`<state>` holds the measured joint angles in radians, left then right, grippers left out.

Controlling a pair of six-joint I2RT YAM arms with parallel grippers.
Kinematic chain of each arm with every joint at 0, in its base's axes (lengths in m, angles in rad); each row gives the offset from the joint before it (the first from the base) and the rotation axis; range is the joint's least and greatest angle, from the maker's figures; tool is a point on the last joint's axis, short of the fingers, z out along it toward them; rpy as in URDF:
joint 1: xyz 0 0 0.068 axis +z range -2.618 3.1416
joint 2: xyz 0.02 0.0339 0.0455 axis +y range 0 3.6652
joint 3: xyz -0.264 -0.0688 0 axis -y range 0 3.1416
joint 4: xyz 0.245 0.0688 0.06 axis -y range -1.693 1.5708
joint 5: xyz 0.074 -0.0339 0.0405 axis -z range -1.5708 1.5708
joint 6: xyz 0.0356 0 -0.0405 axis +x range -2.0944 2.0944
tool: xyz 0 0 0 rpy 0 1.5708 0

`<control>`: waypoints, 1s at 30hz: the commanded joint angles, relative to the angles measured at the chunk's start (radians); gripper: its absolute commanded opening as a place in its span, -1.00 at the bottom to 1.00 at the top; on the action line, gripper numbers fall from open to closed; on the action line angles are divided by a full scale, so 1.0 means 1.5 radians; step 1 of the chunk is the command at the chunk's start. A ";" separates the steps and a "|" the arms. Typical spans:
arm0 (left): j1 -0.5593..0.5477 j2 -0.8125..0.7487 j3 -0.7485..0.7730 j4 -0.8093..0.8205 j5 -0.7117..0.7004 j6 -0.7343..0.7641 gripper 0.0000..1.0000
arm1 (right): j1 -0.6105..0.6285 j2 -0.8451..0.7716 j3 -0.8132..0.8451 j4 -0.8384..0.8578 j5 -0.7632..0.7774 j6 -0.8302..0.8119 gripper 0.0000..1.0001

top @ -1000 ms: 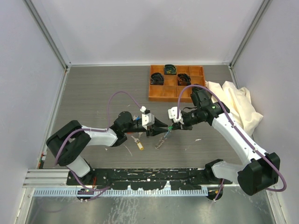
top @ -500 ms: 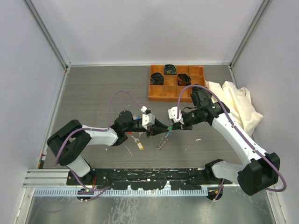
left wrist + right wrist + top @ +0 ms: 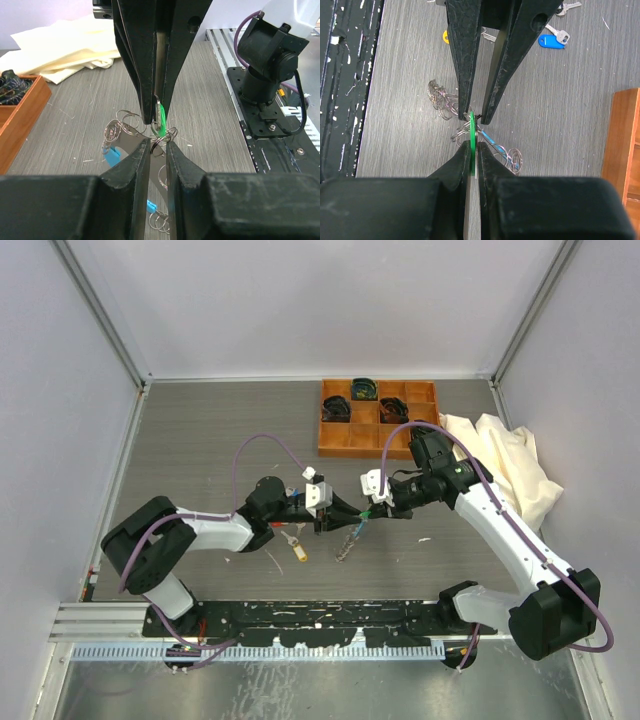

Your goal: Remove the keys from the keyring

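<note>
The green-tagged key (image 3: 471,131) is in the air above the middle of the desk (image 3: 200,440), between the two arms. Its long axis lies almost level, along the line from one arm to the other, and the flat tag stands on its edge. The tag end points to the right arm and the other end points to the left arm.

The right end effector (image 3: 471,146) is clenched on the green tag, and its two fingers press flat on both faces with no gap to see. The left end effector (image 3: 158,146) faces it tip to tip. Its fingers are closed to a very narrow slit, with a thin wire ring of the keyring (image 3: 346,542) between the tips.

From this meeting point the rest of the keyring hangs down as a loose silvery coil toward the near edge, and its lower end hangs above the desk.

A blue-tagged key (image 3: 551,41) and a yellow-tagged key (image 3: 300,554) lie flat on the desk just beside the left end effector, apart from the keyring.
</note>
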<state>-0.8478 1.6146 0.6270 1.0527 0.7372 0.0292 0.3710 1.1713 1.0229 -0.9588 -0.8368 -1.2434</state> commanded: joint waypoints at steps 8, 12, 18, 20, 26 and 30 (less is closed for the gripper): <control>0.002 0.012 0.024 0.033 0.000 -0.019 -0.82 | -0.003 -0.020 0.032 0.003 -0.028 -0.007 -0.98; 0.003 0.003 0.015 0.032 -0.012 -0.019 -1.00 | -0.004 -0.021 0.032 0.002 -0.028 -0.008 -0.98; 0.003 -0.032 -0.015 0.026 -0.068 -0.037 -1.00 | -0.004 -0.028 0.028 -0.001 -0.017 -0.005 -0.98; 0.004 -0.046 -0.020 0.014 -0.088 -0.051 -1.00 | -0.004 -0.029 0.029 -0.001 -0.011 0.000 -0.98; -0.001 -0.086 -0.030 -0.042 -0.149 -0.090 -1.00 | -0.004 -0.030 0.029 -0.001 0.001 0.007 -0.98; -0.014 -0.100 -0.041 -0.044 -0.199 -0.113 -1.00 | -0.004 -0.032 0.021 -0.006 0.005 0.008 -0.98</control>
<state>-0.8536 1.5131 0.5781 0.9691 0.5510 -0.0944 0.3660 1.1542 1.0233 -0.9653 -0.8162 -1.2415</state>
